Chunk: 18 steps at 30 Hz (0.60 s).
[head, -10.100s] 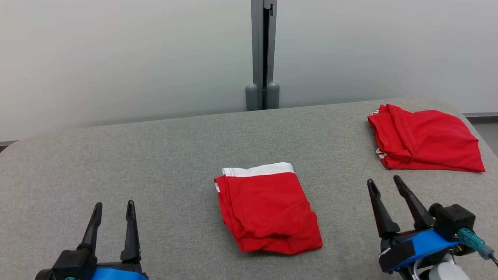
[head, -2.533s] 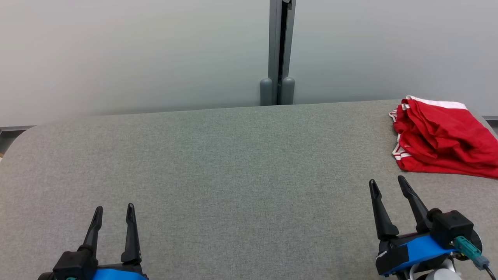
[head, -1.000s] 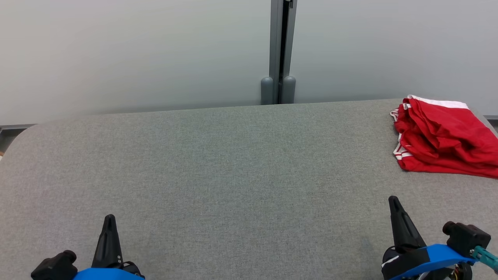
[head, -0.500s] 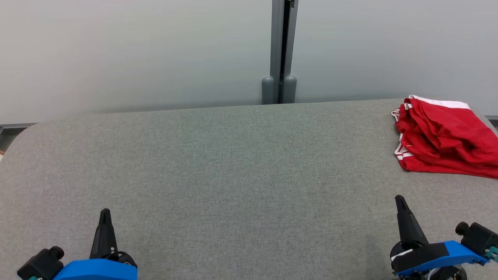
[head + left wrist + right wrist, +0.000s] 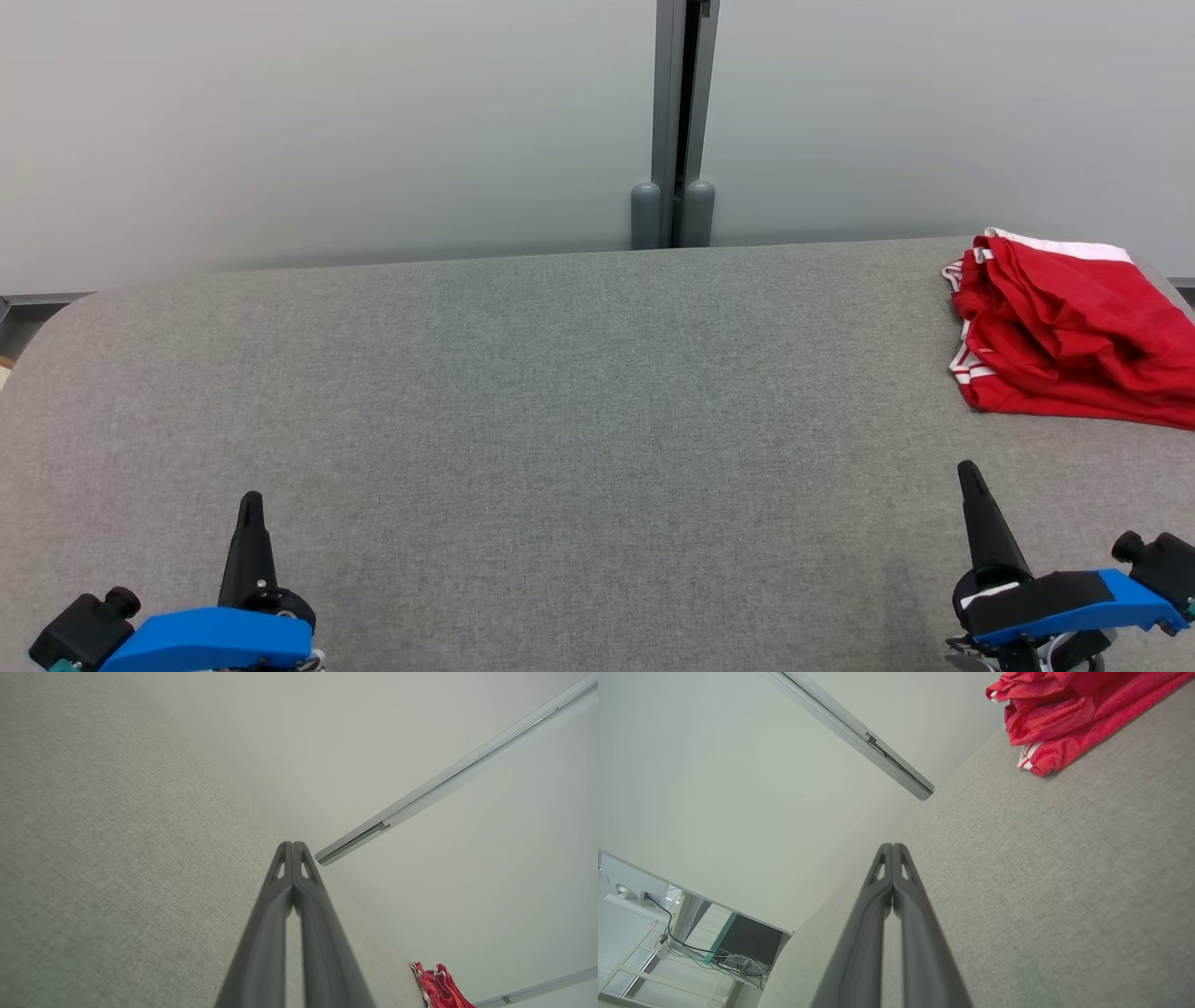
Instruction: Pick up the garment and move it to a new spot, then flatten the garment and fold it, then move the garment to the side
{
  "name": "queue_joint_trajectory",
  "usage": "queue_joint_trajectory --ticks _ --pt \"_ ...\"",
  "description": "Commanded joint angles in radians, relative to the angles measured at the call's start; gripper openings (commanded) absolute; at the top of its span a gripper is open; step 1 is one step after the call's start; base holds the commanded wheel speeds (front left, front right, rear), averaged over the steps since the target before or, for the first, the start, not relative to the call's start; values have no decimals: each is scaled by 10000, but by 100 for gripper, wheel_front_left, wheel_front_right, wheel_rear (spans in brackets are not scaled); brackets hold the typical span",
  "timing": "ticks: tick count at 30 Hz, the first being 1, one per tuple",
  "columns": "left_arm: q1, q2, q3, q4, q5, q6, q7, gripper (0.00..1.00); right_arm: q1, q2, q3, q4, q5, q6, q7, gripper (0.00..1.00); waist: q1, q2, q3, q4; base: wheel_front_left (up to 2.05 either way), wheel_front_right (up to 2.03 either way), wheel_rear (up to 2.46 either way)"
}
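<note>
Lying far right on table [image 5: 560, 392], red garment [image 5: 1064, 327], left end effector [image 5: 250, 501] and right end effector [image 5: 967, 471] pinched together

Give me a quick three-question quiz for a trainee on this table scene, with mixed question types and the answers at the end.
1. True or false: the left gripper and the right gripper are both shut and hold nothing.
2. Where on the grey table does the red garment pile lie? A: the centre. B: the far right corner. C: the near left edge.
3. What colour is the pile's trim?
Key: 1 true; 2 B; 3 white.
</note>
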Motion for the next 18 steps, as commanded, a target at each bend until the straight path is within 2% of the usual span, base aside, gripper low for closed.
queue_joint_trajectory --ticks 1,18 --pt "-331 16 55 -134 -316 -13 78 0 -285 -3 -70 -150 329 0 74 0 0 0 1 3 0 0 0" --pt "-550 12 145 -118 -2247 -18 567 0 -361 2 -262 -161 2239 1 539 0 -1 0 20 44 0 0 0"
